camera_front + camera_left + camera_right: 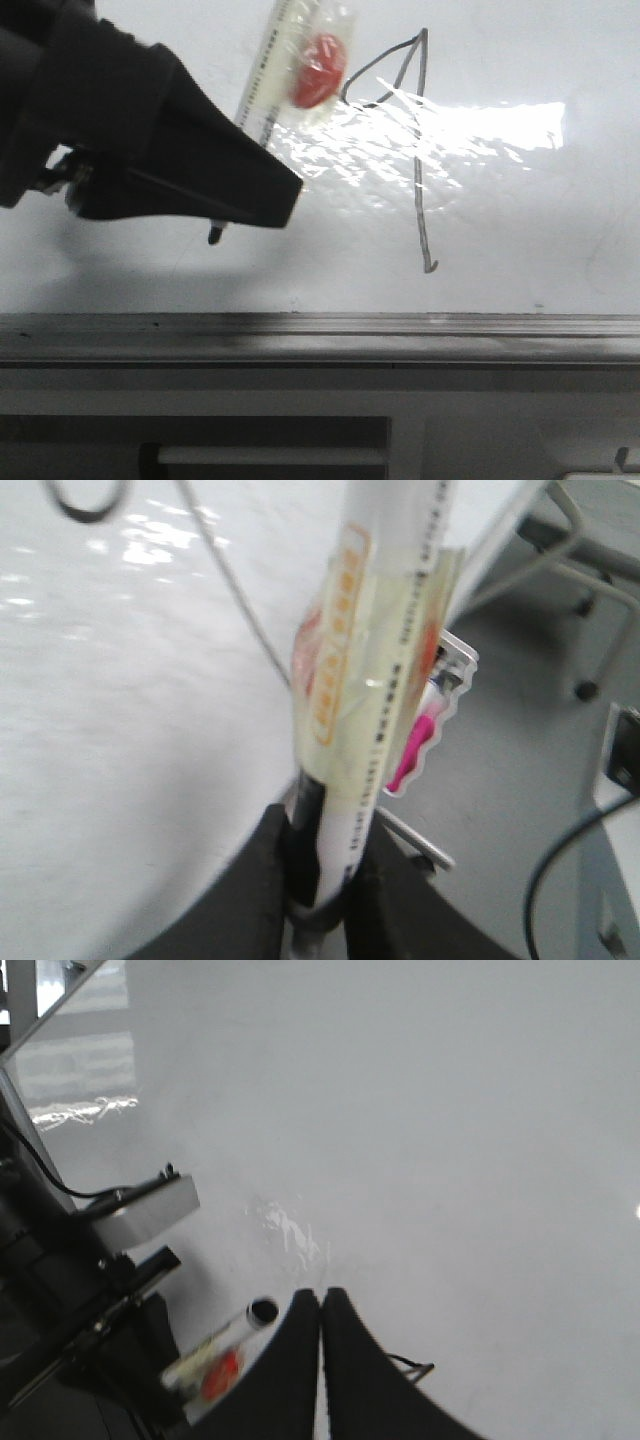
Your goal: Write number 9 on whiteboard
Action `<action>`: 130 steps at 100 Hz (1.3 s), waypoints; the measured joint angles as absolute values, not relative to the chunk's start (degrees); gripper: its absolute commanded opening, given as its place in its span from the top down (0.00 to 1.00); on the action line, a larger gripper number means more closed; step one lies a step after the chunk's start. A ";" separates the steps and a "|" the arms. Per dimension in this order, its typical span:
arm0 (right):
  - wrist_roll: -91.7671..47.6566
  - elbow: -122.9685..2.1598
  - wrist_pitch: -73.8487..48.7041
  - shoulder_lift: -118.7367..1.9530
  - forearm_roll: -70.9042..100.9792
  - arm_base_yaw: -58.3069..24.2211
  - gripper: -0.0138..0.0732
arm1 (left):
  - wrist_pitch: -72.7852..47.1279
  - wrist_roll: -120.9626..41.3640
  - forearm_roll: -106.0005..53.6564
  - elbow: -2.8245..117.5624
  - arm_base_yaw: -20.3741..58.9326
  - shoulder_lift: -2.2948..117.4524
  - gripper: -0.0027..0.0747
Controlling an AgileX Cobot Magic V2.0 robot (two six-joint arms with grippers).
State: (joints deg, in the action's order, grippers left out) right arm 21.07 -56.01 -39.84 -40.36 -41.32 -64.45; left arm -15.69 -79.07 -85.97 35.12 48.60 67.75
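The number 9 (420,150) is drawn in thin dark strokes on the whiteboard (520,220): a pointed loop and a long stem ending in a small hook. My left gripper (270,195) is to the left of it, shut on a white marker (300,70) wrapped in clear tape with a red sticker. The marker's dark tip (213,235) points down at the board; contact cannot be told. In the left wrist view the fingers (260,900) clamp the marker (360,700), with the 9's strokes (230,590) beyond. My right gripper (320,1298) is shut and empty above the board.
A grey metal edge rail (320,325) runs along the board's near side. A bright wrinkled glare patch (440,130) crosses the 9. Beyond the board's edge are chair legs (590,570) and a black cable (560,860). The left arm's wrist block (150,1210) shows in the right wrist view.
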 measured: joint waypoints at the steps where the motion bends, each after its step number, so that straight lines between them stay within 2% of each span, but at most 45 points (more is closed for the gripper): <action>1: 21.07 -56.01 -40.30 -40.36 -41.32 -64.45 0.91 | -14.36 -79.07 -86.37 35.12 48.60 67.75 0.99; 19: 21.72 -56.01 -42.94 -39.78 -41.32 -64.45 0.91 | 4.37 -78.98 -93.34 35.12 52.11 67.88 0.99; 33: 23.28 -56.01 -43.27 -39.78 -42.20 -64.45 0.91 | 13.78 -78.98 -95.23 35.12 55.45 68.88 0.99; 96: 28.58 -56.01 -43.27 -39.78 -45.11 -64.45 0.91 | 20.39 -78.85 -102.11 41.98 57.13 74.48 0.98; 103: 28.57 -56.01 -43.27 -39.78 -45.11 -64.45 0.91 | 20.50 -78.85 -102.36 41.98 57.13 74.57 0.91; 120: 28.80 -56.01 -43.27 -39.78 -45.11 -64.45 0.91 | 20.48 -78.74 -103.65 42.12 57.13 74.57 0.57; 130: 28.91 -56.01 -43.27 -39.78 -45.11 -64.45 0.91 | 19.55 -78.74 -104.04 42.25 57.26 74.57 0.52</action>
